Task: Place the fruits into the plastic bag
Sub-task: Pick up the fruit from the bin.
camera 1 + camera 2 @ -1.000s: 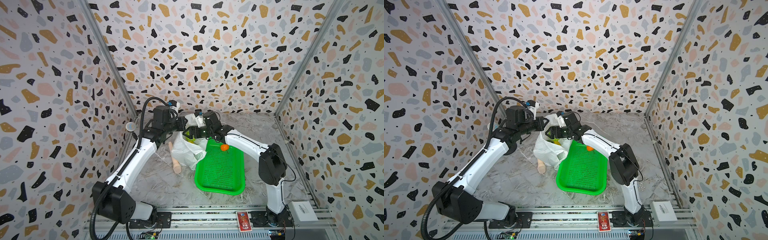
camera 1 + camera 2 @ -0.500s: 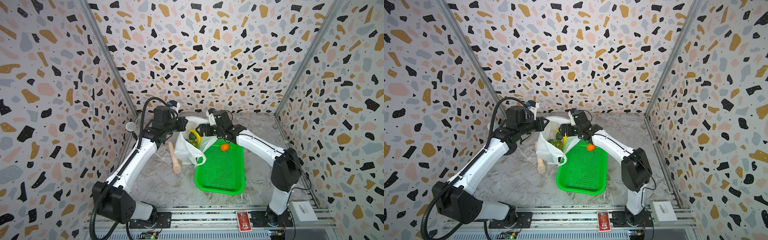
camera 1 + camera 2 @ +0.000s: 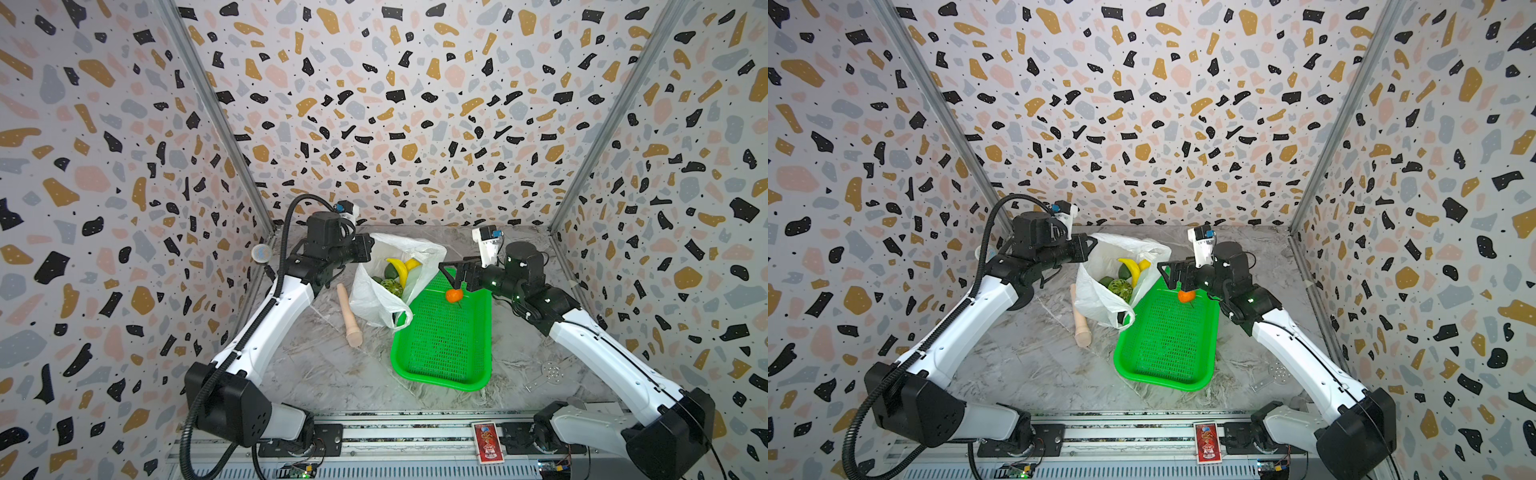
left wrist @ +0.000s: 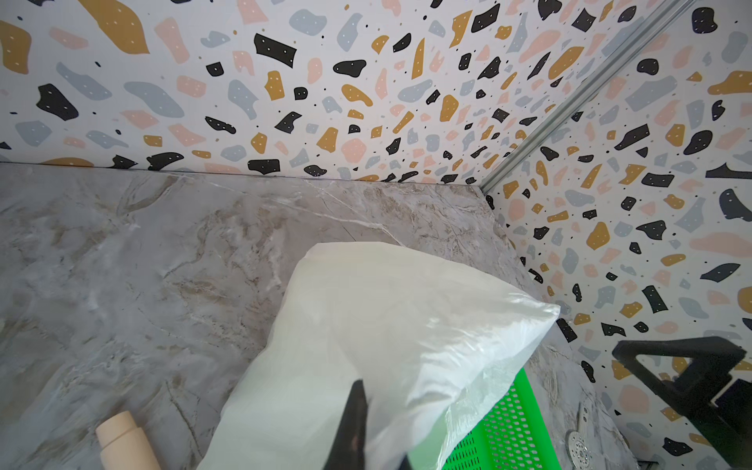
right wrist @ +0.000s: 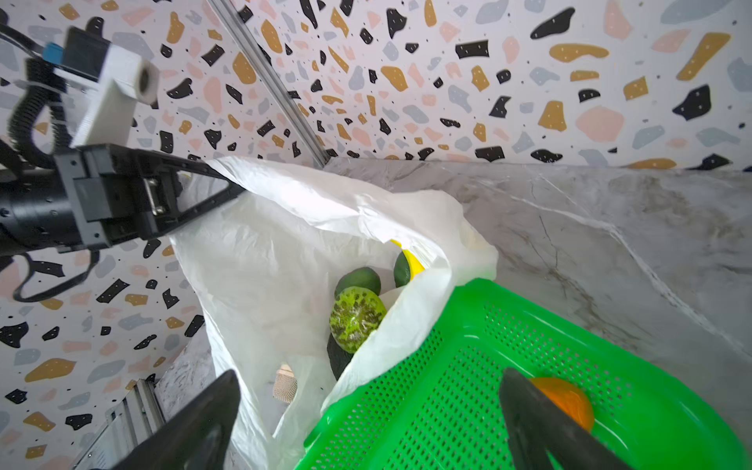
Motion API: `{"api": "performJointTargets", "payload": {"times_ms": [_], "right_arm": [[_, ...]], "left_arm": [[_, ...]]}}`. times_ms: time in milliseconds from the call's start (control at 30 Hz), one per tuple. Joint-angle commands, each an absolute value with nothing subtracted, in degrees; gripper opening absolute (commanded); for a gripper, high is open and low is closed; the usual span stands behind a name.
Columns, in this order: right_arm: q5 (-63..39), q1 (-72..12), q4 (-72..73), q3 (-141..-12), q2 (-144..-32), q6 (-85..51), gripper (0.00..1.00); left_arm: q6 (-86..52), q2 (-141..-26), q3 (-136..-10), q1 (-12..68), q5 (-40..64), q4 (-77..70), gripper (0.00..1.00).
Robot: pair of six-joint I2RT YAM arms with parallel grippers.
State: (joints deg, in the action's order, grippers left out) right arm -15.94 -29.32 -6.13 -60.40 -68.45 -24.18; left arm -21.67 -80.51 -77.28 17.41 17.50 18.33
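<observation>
Pinched between the pressed-together left jaws: the rim of the plastic bag (image 3: 376, 299), held up off the bench (image 3: 316, 374), mouth gaping toward the right jaws. Plainest from the right wrist view, with the white film (image 5: 264, 260) bunched at the tips of the left jaws.

Spread wide and gripping nothing: the right jaws, hanging over the far end of the green mesh basket (image 3: 442, 345). Just below and between them in both top views, the orange (image 3: 454, 295) (image 3: 1186, 296), lying in the basket, outside the bag. In the right wrist view, partly covered by one of those jaws: the same orange (image 5: 569, 401).

Inside the bag, beyond the tips of the right jaws: a banana (image 3: 400, 269), a dark green avocado (image 3: 390, 272) and a speckled light green round fruit (image 3: 391, 285). Seen more closely from the right wrist: that round fruit (image 5: 357, 319) in front, an avocado (image 5: 359, 280) behind it, another dark green skin by the yellow.

From the left wrist view, all bagged fruit hidden behind the bag's outer wall (image 4: 386, 325). Shown instead: a corner of the basket (image 4: 508, 427) and the end of the wooden stick (image 4: 122, 439). From above, the stick (image 3: 348, 316) flat on the bench below the left jaws, just beside the bag; contact unclear.
</observation>
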Motion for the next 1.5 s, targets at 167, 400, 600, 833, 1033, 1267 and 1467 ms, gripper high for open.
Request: {"api": "performJointTargets", "payload": {"times_ms": [167,400,600,833,1033,1267,1467], "right_arm": [[-5.5,-28.9,-20.6,-61.8,-79.7,-28.0,0.97],[1.1,-28.8,-19.4,-62.2,-87.7,-25.8,0.92],[5.0,-28.9,-22.9,-69.5,-98.3,-20.5,0.91],[6.8,-28.9,-23.0,-74.6,-105.4,-17.6,0.8],[6.6,-28.9,-20.3,-72.9,-107.0,-17.7,0.7],[6.1,-28.8,-18.1,-72.0,-106.3,-17.1,0.5],[2.2,-28.7,-17.3,-69.0,-98.5,-17.6,0.32]], "left_arm": [[-21.0,-81.0,-78.5,17.5,17.2,17.2,0.0],[-21.0,-80.6,-77.8,17.5,16.9,17.1,0.0],[-21.0,-80.8,-78.1,17.5,17.0,17.1,0.0],[-21.1,-80.9,-78.1,17.4,17.0,17.1,0.0],[-21.1,-81.2,-78.1,17.5,17.1,17.1,0.0],[-21.1,-81.2,-78.1,17.5,17.1,17.2,0.0],[-20.9,-80.9,-77.8,17.5,16.7,17.2,0.0]]}}
